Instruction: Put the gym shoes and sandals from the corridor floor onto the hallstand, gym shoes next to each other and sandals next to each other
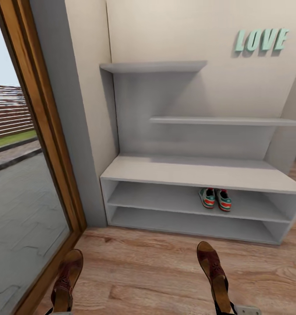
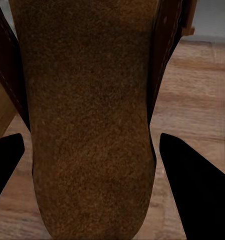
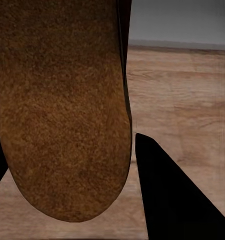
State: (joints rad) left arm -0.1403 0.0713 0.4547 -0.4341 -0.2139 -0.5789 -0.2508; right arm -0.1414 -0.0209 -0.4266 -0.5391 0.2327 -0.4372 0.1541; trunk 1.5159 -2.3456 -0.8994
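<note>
The two gym shoes (image 1: pixel 215 198), white with green stripes and red heels, stand side by side on the upper of the two low shelves of the light-grey hallstand (image 1: pixel 200 171), right of its middle. Both dark brown sandals hang above the corridor floor (image 1: pixel 143 271) in front of the rack. The left sandal (image 1: pixel 68 279) is held in my left gripper (image 2: pixel 87 145), whose black fingers (image 2: pixel 192 185) are shut against its tan footbed (image 2: pixel 87 110). Further right, the other sandal (image 1: pixel 213 273) is clamped the same way in my right gripper (image 3: pixel 65 142).
A wood-framed glass door (image 1: pixel 38 144) runs along the left, close to the left sandal. The rack's bench top (image 1: pixel 200 171), bottom shelf (image 1: pixel 187 223) and two stepped wall shelves (image 1: pixel 152 66) are bare. Green LOVE letters (image 1: pixel 262 40) hang on the wall.
</note>
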